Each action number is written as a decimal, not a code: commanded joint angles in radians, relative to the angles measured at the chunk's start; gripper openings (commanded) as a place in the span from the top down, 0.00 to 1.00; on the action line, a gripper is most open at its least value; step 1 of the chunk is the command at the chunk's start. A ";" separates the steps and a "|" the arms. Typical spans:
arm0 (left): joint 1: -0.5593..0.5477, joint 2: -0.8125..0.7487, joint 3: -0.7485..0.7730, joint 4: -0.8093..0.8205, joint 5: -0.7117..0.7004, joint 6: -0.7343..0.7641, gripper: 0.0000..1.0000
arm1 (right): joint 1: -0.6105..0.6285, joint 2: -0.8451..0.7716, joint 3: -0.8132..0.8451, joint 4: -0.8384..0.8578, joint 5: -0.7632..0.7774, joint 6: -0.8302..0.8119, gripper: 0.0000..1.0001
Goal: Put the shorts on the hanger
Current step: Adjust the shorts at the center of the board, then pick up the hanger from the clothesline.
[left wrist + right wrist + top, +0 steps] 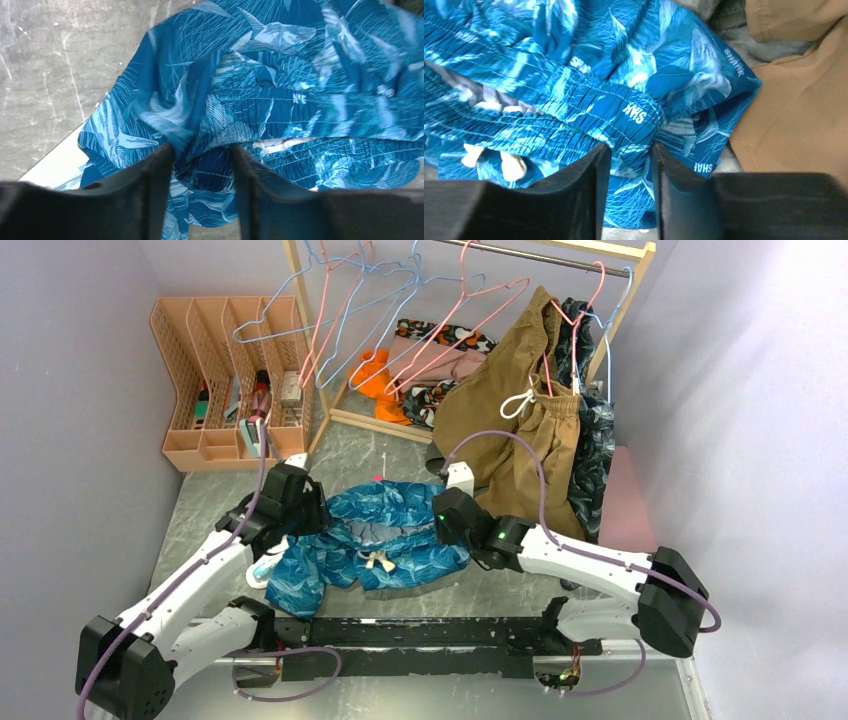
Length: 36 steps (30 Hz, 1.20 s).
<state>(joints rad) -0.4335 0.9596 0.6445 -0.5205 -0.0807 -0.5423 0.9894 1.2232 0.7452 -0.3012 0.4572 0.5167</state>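
Note:
The teal-blue leaf-print shorts (385, 535) lie bunched on the grey table between my two grippers, with the cream drawstring (380, 561) at the near side. My left gripper (303, 508) is opening at the left end of the waistband; fabric (280, 107) fills the gap between its fingers (157, 175). My right gripper (450, 516) is opening at the right end of the waistband (589, 107). A small pink tip (378, 478) pokes out at the shorts' far edge. It looks like part of the pink hanger, and the rest is hidden.
A wooden rack (300, 310) at the back holds light-blue and pink wire hangers (470, 315). Tan-brown shorts (515, 430) and a dark navy garment (592, 445) hang at its right. A peach file organizer (225, 380) stands back left. A pale flat object (258, 572) lies under the shorts' left edge.

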 commanded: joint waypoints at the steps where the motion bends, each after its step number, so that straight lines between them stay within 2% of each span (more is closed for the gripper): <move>1: 0.009 -0.035 0.030 0.028 0.013 -0.021 0.42 | -0.003 -0.073 0.011 0.014 -0.064 -0.012 0.54; 6: 0.009 -0.060 0.103 -0.029 -0.019 0.011 0.25 | 0.003 -0.128 0.162 -0.127 -0.111 -0.076 0.41; 7: 0.008 -0.061 0.127 -0.046 -0.019 0.020 0.12 | 0.003 -0.143 0.197 -0.145 -0.119 -0.089 0.39; 8: 0.008 -0.063 0.150 -0.065 -0.018 0.029 0.02 | 0.003 -0.158 0.237 -0.159 -0.125 -0.103 0.37; 9: 0.008 -0.066 0.171 -0.078 -0.011 0.041 0.00 | 0.004 -0.165 0.284 -0.168 -0.130 -0.118 0.36; 12: 0.008 -0.086 0.217 -0.106 0.009 0.083 0.01 | 0.004 -0.148 0.442 -0.187 -0.118 -0.150 0.36; 15: 0.008 -0.125 0.228 -0.118 -0.018 0.100 0.00 | -0.002 -0.078 0.593 -0.177 -0.045 -0.144 0.36; 18: 0.008 -0.189 0.185 -0.070 -0.065 0.112 0.00 | -0.046 0.010 0.720 -0.132 -0.006 -0.095 0.37; 20: 0.009 -0.234 0.147 -0.035 -0.097 0.108 0.01 | -0.105 0.063 0.776 -0.090 -0.037 -0.033 0.38; 26: 0.008 -0.297 0.064 0.042 -0.146 0.099 0.02 | -0.173 0.157 0.800 0.124 -0.001 0.016 0.38; 36: 0.008 -0.323 0.040 0.062 -0.145 0.106 0.03 | -0.231 0.283 0.835 0.220 0.078 0.069 0.38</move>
<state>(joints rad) -0.4335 0.6472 0.6910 -0.5129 -0.2161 -0.4511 0.7784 1.4639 1.5375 -0.1566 0.4885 0.5537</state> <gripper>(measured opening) 0.968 0.629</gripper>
